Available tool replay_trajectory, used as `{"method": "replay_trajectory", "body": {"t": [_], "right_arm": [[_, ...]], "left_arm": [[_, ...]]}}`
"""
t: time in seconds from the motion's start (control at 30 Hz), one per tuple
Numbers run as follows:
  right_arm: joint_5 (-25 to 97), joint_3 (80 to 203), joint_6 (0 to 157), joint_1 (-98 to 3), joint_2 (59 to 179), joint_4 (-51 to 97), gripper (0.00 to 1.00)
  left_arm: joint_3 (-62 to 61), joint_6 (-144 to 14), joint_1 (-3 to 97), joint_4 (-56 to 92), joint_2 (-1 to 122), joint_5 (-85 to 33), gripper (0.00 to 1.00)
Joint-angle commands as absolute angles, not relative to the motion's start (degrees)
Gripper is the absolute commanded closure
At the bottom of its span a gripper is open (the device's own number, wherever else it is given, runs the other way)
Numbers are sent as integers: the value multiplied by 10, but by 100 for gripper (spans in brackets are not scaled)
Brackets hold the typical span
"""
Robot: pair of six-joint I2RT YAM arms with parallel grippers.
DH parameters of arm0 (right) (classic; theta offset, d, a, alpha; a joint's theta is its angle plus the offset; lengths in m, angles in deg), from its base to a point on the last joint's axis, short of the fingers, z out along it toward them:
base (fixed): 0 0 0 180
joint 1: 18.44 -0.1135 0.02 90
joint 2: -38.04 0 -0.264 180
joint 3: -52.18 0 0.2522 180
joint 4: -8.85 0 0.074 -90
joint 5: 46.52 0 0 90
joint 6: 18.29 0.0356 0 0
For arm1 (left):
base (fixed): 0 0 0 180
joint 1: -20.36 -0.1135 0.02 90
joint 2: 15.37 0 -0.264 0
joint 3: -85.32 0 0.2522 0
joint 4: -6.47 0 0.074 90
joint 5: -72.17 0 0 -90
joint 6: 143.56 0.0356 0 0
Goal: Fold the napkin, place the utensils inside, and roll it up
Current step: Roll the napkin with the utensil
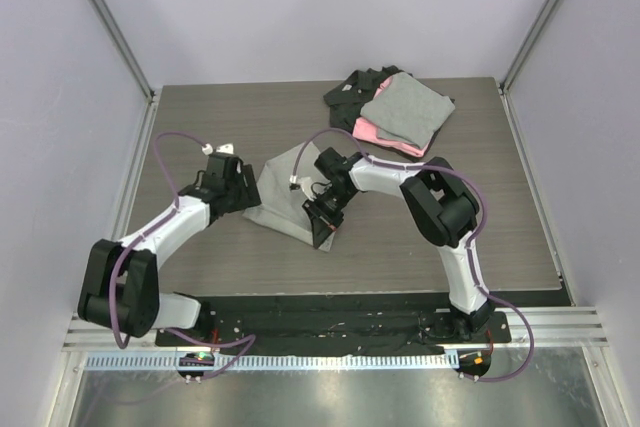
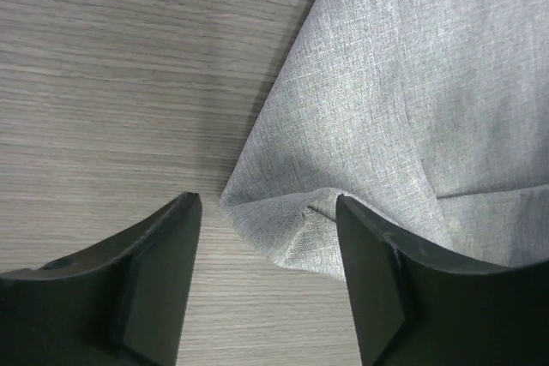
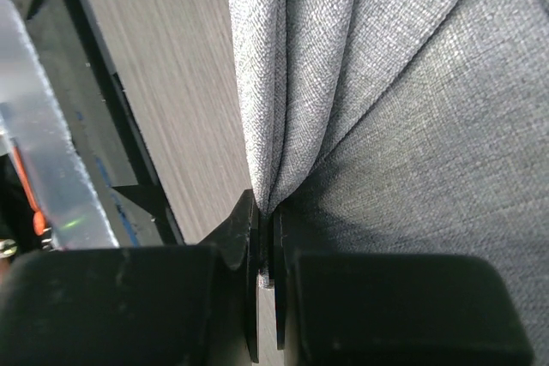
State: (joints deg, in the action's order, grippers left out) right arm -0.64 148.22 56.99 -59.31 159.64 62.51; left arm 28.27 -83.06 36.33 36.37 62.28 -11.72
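Overhead first. Napkin (image 1: 285,187) lies on the wooden table (image 1: 220,107) between the two arms, partly folded, with its near edge drawn to a point toward the arm bases. Left gripper (image 1: 247,187) sits at the cloth's left edge. Right gripper (image 1: 322,230) is at the cloth's near right corner, fingers pointing toward the bases. At the far side of the table, well apart from the napkin, is a stack of cloths: a grey folded cloth (image 1: 405,112) on top, a pink cloth (image 1: 375,132) under it, a black cloth (image 1: 350,92) at the bottom.

Left wrist view. Left gripper (image 2: 268,212) is released: the two dark fingers (image 2: 163,263) stand wide apart with nothing clamped. A creased corner of the napkin (image 2: 386,83) lies on the table (image 2: 129,83) in the gap between them. The cloth runs under or behind the finger on the right of the view; contact there cannot be told. The other finger is over bare wood, apart from the cloth.

Right wrist view. Right gripper (image 3: 264,220) is clenched on the napkin (image 3: 412,126): the jaws are closed on a bunched fold of grey fabric, with several layers pinched in the narrow slit. From the pinch the cloth rises in vertical pleats and spreads out to the right of the view. Bare table (image 3: 163,83) shows to the left.
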Motion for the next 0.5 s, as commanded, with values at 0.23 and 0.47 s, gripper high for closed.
{"method": "replay_trajectory", "body": {"t": [0.23,0.47], "right_arm": [[-44,1494,559,-581,1640,650,99],[-45,1496,560,-577,1644,654,99]], "left_arm": [[332,-834,350,283,592,-127,17],[344,-850,337,238,614,-142,25]]}}
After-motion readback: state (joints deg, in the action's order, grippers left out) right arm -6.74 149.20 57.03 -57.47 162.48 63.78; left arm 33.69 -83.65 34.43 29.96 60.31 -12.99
